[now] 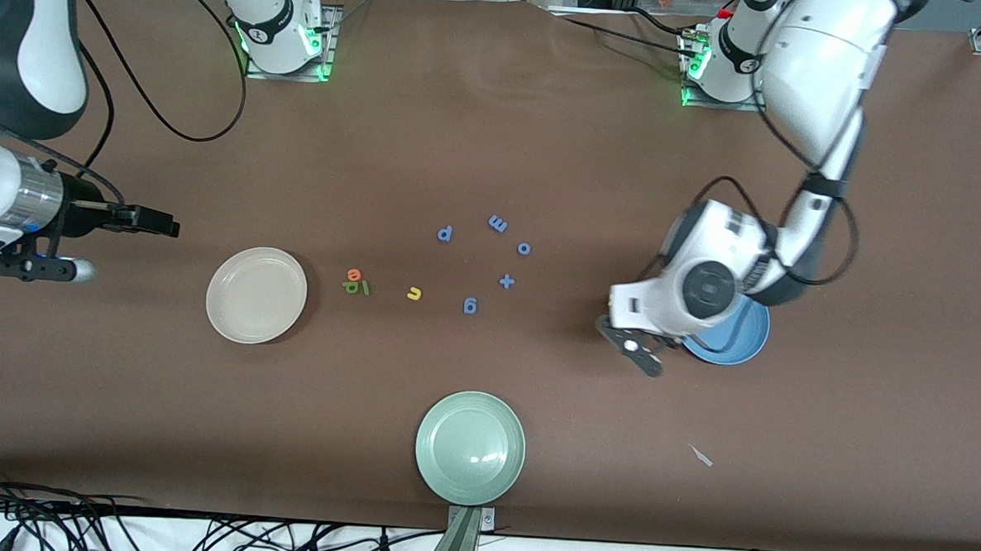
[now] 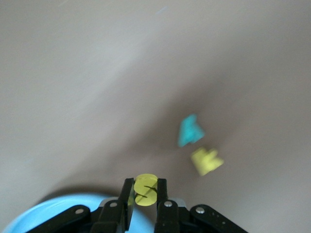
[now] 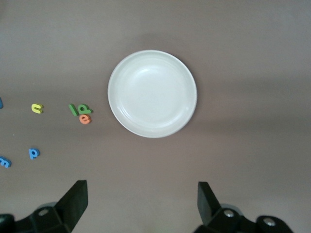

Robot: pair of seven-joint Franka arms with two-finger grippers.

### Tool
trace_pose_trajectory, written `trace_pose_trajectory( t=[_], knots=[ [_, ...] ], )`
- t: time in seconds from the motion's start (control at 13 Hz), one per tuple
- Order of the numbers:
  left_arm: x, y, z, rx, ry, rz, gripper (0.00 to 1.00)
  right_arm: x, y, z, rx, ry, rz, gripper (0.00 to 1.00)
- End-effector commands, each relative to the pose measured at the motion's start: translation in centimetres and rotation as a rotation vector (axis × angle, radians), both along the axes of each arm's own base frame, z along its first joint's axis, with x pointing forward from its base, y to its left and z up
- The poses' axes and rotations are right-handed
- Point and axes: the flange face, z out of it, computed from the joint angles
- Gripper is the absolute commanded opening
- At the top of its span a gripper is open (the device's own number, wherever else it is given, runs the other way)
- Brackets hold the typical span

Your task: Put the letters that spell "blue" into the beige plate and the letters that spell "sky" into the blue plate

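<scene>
Gripping the yellow s [image 2: 145, 190] between closed fingers, the left gripper [image 1: 638, 348] hangs at the rim of the blue plate [image 1: 740, 343] — the "sky" half of the job is in hand. The teal y [image 2: 190, 130] and yellow k [image 2: 206, 161] lie on the table just beside it, not yet collected. Next comes a short carry over the plate and a release. The right gripper [image 3: 141, 204] moves, jaws wide, beside the beige plate [image 1: 256, 295]; e [image 1: 354, 274], b [image 1: 352, 285], l [image 1: 365, 288] and u [image 1: 413, 294] sit nearby, untouched.
</scene>
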Motion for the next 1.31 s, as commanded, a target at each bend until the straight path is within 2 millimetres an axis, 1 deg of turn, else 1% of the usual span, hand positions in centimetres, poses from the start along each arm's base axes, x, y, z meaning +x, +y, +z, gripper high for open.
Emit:
trace_pose_trajectory(
  t=[0.0, 0.08, 0.15, 0.23, 0.39, 0.46, 0.54, 0.62, 0.69, 0.77, 0.85, 0.93, 1.0, 1.08, 1.16, 1.23],
  knots=[
    [0.0, 6.4, -2.5, -0.004, 0.054, -0.045, 0.00, -1.0, 3.8, -2.9, 0.015, -0.046, 0.007, 1.00],
    [0.1, 8.6, -3.3, -0.006, 0.068, -0.015, 0.15, -1.3, 5.3, -4.4, 0.015, -0.051, -0.014, 1.00],
    [-0.1, 9.4, -3.9, -0.006, 0.080, -0.004, 0.64, -1.7, 7.2, -5.9, 0.015, -0.067, -0.029, 1.00],
    [-0.1, 9.3, -3.8, -0.005, 0.079, -0.006, 1.00, -2.1, 8.6, -7.5, 0.000, -0.093, -0.033, 1.00],
    [0.1, 7.6, -2.0, -0.013, 0.052, -0.022, 1.00, -3.5, 11.4, -11.1, -0.032, -0.129, -0.051, 1.00],
    [0.1, 6.3, -1.2, -0.014, 0.038, -0.037, 1.00, -4.1, 12.5, -12.9, -0.035, -0.149, -0.073, 1.00],
    [-0.1, 4.1, -0.5, -0.019, 0.029, -0.049, 1.00, -4.6, 13.4, -14.7, -0.040, -0.161, -0.085, 1.00],
    [-0.6, 2.1, -0.2, -0.013, 0.027, -0.006, 1.00, -5.1, 14.4, -16.2, -0.037, -0.162, -0.107, 1.00],
    [-1.3, -0.9, -0.1, -0.003, 0.023, 0.037, 1.00, -5.4, 15.4, -17.6, -0.041, -0.167, -0.112, 1.00],
    [-2.1, -3.9, -0.3, 0.015, 0.016, 0.065, 1.00, -5.5, 16.2, -19.0, -0.053, -0.169, -0.111, 1.00],
    [-2.8, -6.2, -1.1, 0.028, 0.017, 0.105, 1.00, -5.5, 16.6, -20.4, -0.070, -0.176, -0.115, 0.99],
    [-3.8, -8.6, -1.8, 0.042, 0.021, 0.131, 1.00, -5.3, 16.7, -21.7, -0.081, -0.187, -0.120, 0.99],
    [-4.2, -9.8, -2.4, 0.041, 0.010, 0.152, 1.00, -5.3, 16.8, -23.0, -0.083, -0.193, -0.121, 0.99],
    [-4.2, -10.5, -3.1, 0.021, -0.019, 0.156, 1.00, -5.1, 17.0, -24.2, -0.076, -0.200, -0.130, 0.99],
    [-4.2, -10.8, -4.8, 0.008, -0.031, 0.155, 1.00, -4.9, 17.2, -25.5, -0.073, -0.209, -0.127, 0.99],
    [-4.4, -11.5, -5.9, 0.001, -0.036, 0.146, 1.00, -4.8, 17.4, -27.0, -0.068, -0.225, -0.127, 0.99]
  ],
)
